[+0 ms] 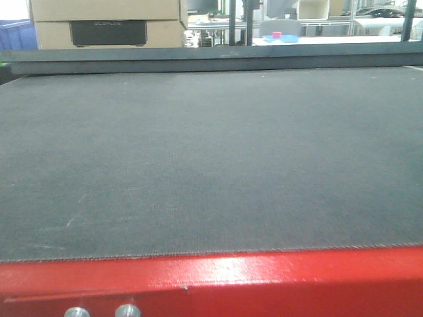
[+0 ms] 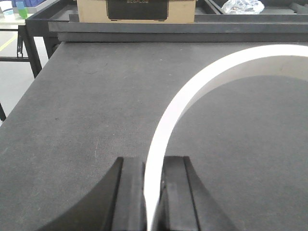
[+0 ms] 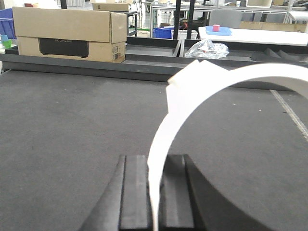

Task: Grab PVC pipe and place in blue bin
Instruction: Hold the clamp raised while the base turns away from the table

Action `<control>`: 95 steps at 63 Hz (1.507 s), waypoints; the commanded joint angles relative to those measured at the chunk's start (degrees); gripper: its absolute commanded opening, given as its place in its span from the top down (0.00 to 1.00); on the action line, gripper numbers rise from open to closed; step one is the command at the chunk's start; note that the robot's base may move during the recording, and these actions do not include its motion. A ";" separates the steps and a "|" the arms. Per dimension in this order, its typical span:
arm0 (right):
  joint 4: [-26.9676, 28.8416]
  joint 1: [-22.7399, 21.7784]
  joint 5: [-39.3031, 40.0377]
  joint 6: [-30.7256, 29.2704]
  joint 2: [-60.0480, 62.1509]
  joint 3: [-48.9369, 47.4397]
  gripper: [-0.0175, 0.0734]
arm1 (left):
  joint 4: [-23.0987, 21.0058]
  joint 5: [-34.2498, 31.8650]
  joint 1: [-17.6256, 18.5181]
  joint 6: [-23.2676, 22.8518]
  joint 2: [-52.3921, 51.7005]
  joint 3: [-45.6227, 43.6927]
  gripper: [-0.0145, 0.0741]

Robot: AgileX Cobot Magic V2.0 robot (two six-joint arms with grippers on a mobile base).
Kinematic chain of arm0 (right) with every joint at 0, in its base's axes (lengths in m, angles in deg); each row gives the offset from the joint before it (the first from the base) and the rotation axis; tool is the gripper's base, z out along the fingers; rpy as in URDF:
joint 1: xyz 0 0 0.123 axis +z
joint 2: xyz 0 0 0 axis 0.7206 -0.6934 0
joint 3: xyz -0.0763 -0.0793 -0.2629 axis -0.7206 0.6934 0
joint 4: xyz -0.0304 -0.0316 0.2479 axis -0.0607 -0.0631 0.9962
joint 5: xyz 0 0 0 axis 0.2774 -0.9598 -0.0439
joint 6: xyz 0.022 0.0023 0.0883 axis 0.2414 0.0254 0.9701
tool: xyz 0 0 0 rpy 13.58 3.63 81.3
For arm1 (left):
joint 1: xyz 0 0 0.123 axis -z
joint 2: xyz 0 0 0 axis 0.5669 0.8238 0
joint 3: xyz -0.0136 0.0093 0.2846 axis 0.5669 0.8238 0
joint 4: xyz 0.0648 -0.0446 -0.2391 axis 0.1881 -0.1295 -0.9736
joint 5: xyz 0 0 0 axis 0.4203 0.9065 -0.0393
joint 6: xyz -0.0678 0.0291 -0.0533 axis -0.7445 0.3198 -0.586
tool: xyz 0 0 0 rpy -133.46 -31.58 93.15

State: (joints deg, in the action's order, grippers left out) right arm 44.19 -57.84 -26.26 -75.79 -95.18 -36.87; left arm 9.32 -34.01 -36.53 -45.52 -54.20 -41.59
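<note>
Closest in, seeing the left claw (image 2: 154,166) pinched nearly shut on the thin edge of the pipe (image 2: 192,86), white arc sweeping up and off to the right above the desk (image 2: 86,120). Same story from the right wrist: right claw (image 3: 154,166) squeezed onto a white arc too, with a small tab (image 3: 190,82) jutting out partway up. Can't tell whether that's one pipe or two. No sign of either arm in the front view.

Guessing carry phase here. Hold the squeeze firm: a thin, springy strip, likely to twist out of a loose grip. Go slow and level, arc well off the desk. With both claws maybe sharing one piece, move them together to avoid bending it.

Further back, mind the cardboard box (image 3: 62,33) along the rear rail. Farthest off, spot a blue bin (image 1: 14,34) beside the box at far left. Probably not the target, can't say for sure. Let go only once low over the desk.
</note>
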 commanded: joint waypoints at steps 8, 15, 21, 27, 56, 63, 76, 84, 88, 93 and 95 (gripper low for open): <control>-0.04 -0.11 1.38 -0.25 0.34 0.15 0.99 | -0.34 -1.15 -0.18 -0.56 -0.33 0.09 0.96; -0.04 -0.11 1.38 -0.25 0.34 0.15 0.99 | -0.34 -1.16 -0.18 -0.56 -0.43 0.09 0.96; -0.04 -0.11 1.38 -0.25 0.34 0.15 0.99 | -0.34 -1.16 -0.18 -0.56 -0.53 0.09 0.96; -0.04 -0.11 1.38 -0.25 0.34 0.15 0.99 | -0.34 -1.16 -0.18 -0.56 -0.53 0.09 0.96; -0.04 -0.11 1.38 -0.25 0.34 0.15 0.99 | -0.34 -1.16 -0.18 -0.56 -0.53 0.09 0.96; -0.04 -0.11 1.38 -0.25 0.34 0.15 0.99 | -0.34 -1.16 -0.18 -0.56 -0.53 0.09 0.96; -0.04 -0.11 1.38 -0.25 0.34 0.15 0.99 | -0.34 -1.16 -0.18 -0.56 -0.53 0.09 0.96; -0.04 -0.11 1.38 -0.25 0.34 0.15 0.99 | -0.34 -1.16 -0.18 -0.56 -0.53 0.09 0.96; -0.04 -0.11 1.38 -0.25 0.34 0.15 0.99 | -0.34 -1.16 -0.18 -0.56 -0.53 0.09 0.96; -0.04 -0.11 1.38 -0.25 0.34 0.15 0.99 | -0.34 -1.16 -0.18 -0.56 -0.53 0.09 0.96; -0.04 -0.11 1.38 -0.25 0.34 0.15 0.99 | -0.34 -1.16 -0.18 -0.56 -0.53 0.09 0.96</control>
State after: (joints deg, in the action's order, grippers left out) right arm 44.19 -57.84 -26.36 -75.79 -95.03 -36.87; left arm 9.32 -34.01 -36.53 -45.52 -54.37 -41.59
